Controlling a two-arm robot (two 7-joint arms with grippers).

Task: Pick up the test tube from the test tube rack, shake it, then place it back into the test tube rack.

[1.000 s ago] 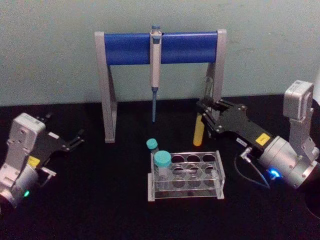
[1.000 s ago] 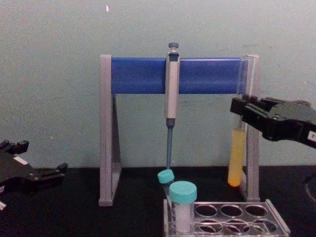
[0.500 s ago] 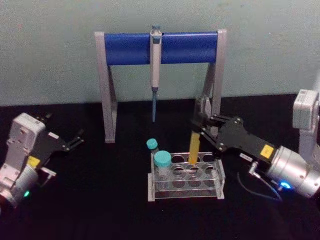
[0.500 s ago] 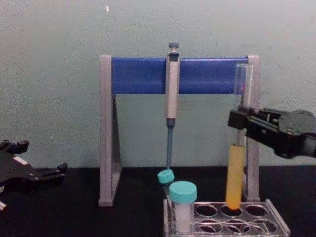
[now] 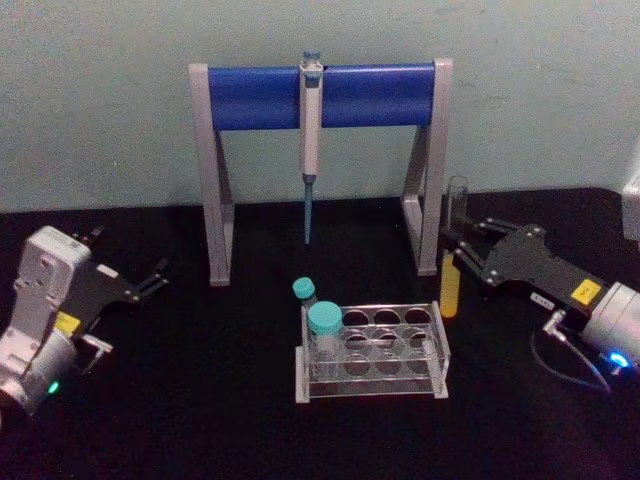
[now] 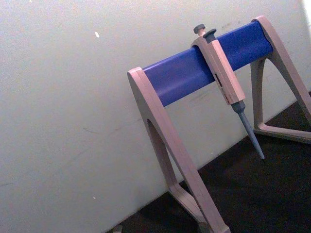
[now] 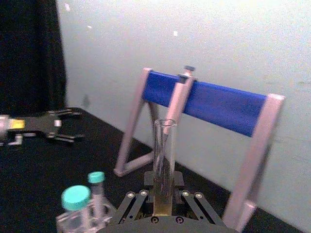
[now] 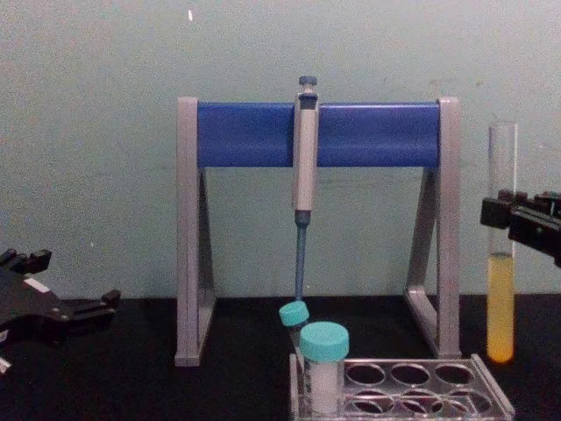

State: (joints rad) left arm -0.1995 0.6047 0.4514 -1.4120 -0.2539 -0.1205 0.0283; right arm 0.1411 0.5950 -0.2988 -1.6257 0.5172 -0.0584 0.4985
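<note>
The right gripper is clamped on the test tube just above its yellow liquid, holding it upright in the air right of the rack, seemingly a sound hold for light, slick, breakable, uncapped glass, while the left gripper rests spread at far left.
</note>
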